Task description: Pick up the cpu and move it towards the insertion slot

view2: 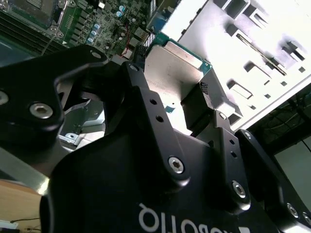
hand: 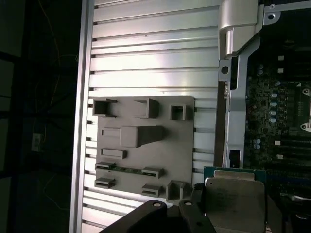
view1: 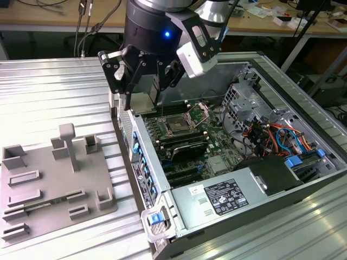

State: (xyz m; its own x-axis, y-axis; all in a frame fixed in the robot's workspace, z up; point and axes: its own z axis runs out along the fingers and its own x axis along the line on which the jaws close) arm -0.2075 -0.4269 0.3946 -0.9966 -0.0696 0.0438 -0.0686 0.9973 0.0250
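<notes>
Now the cpu [hand: 234, 199] sits clamped in the gripper [view1: 142, 89], fingers [view2: 206, 97] pinching its edges, carried in air. Likely light, stiff, slick metal top w/ fragile underside, so edges = right hold. Insertion slot [view1: 179, 125] lies below, just beyond gripper, inside the computer case [view1: 303, 187]. Grey tray [view1: 51, 184] sits well off on ribbed tabletop [view1: 49, 97]; cluttered workshop behind.

We see the cpu [hand: 234, 199] only in part in the first wrist view — its lower end runs off the picture's edge behind a dark finger [hand: 194, 213]. In the second wrist view the gripper's black body [view2: 121, 184] hides the cpu's [view2: 172, 73] near side.
</notes>
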